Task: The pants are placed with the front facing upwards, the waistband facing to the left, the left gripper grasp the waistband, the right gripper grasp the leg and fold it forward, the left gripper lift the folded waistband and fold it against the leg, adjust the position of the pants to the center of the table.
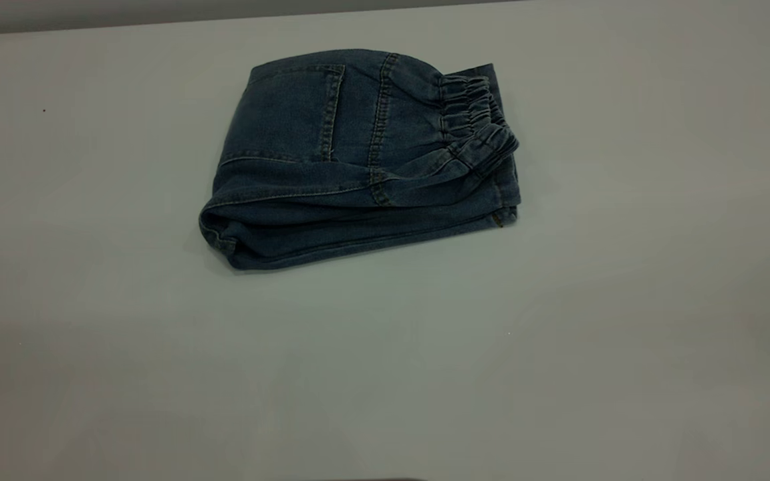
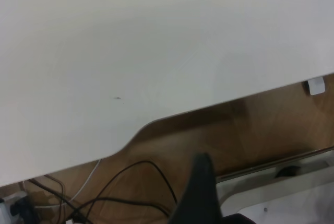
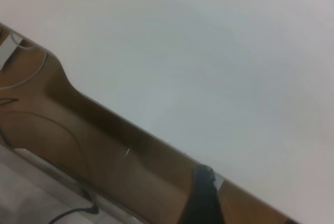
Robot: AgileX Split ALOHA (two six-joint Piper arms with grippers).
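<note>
Folded pants (image 1: 358, 160) on table (image 1: 625, 300), no legible writing

Dim, even light on the table (image 1: 625, 300); soft shadow under the pants (image 1: 358, 160); wrist views brighter, slightly blurred.

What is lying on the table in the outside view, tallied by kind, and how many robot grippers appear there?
Folded blue denim pants: 1, on the white table, waistband on the right
Grippers in that view: 0
Other loose items: 0
Total on the table: 1
</note>
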